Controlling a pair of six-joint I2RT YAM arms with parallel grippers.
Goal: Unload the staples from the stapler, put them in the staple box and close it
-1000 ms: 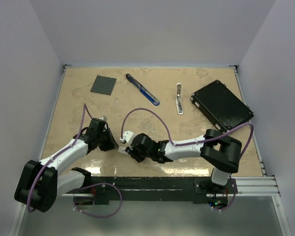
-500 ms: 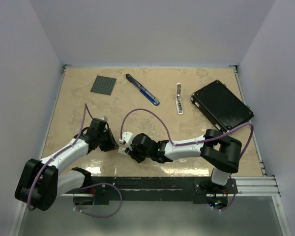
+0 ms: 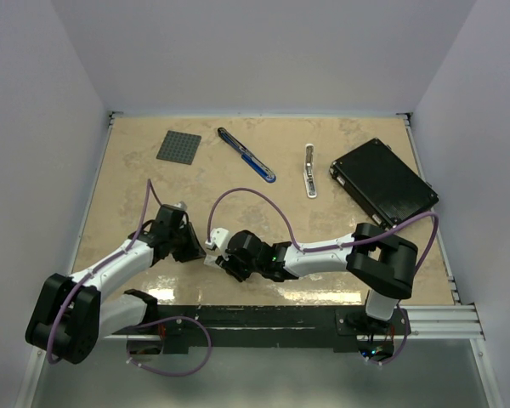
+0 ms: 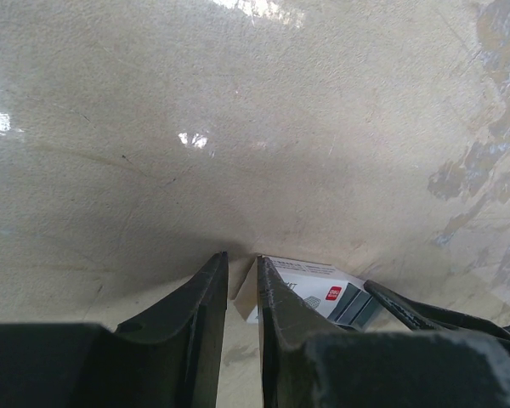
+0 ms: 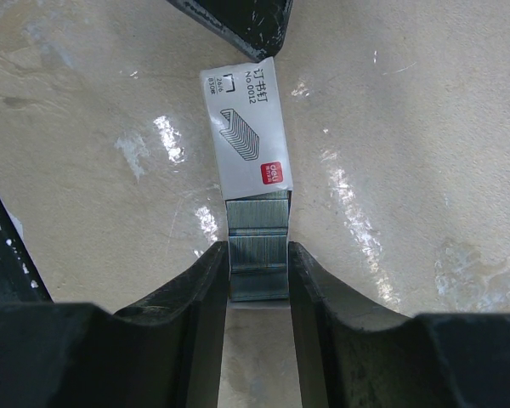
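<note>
The blue stapler (image 3: pixel 246 155) lies at the far middle of the table, far from both grippers. A small white staple box (image 5: pixel 246 127) lies on the table near the front. Grey strips of staples (image 5: pixel 257 255) stick out of its near end. My right gripper (image 5: pixel 257 272) is shut on these strips, one finger against each side. My left gripper (image 4: pixel 240 268) is nearly shut with a thin gap, its tips at the far end of the box (image 4: pixel 310 285). In the top view the two grippers meet, left (image 3: pixel 194 246) and right (image 3: pixel 218 255).
A white-and-silver tool (image 3: pixel 309 170) lies right of the stapler. A black flat case (image 3: pixel 382 180) sits at the far right. A grey studded plate (image 3: pixel 178 146) lies at the far left. The table's front edge is near the grippers.
The right gripper has not moved. The far objects have not moved.
</note>
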